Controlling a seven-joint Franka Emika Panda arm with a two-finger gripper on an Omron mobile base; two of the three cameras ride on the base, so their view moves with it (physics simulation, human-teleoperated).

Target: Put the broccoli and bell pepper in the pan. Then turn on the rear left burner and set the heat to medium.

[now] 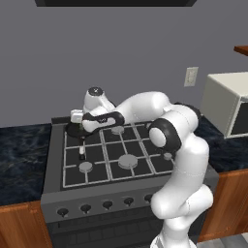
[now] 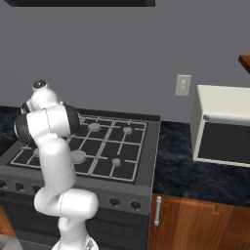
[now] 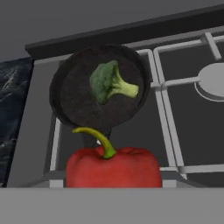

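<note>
Pan (image 3: 74, 107) floor open left of broccoli (image 3: 109, 81)

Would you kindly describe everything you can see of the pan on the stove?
The pan is a small round black skillet with a dull, dark inner surface and a low rim. It sits flat on the grey grate at the stove's rear left corner. The broccoli lies inside it. Its handle points toward the camera, mostly hidden behind the bell pepper. From the left base view, the arm partly covers it.

Both base views look forward and down over the stove (image 1: 116, 155) from behind; the hand view looks closely at its rear-left corner.
</note>
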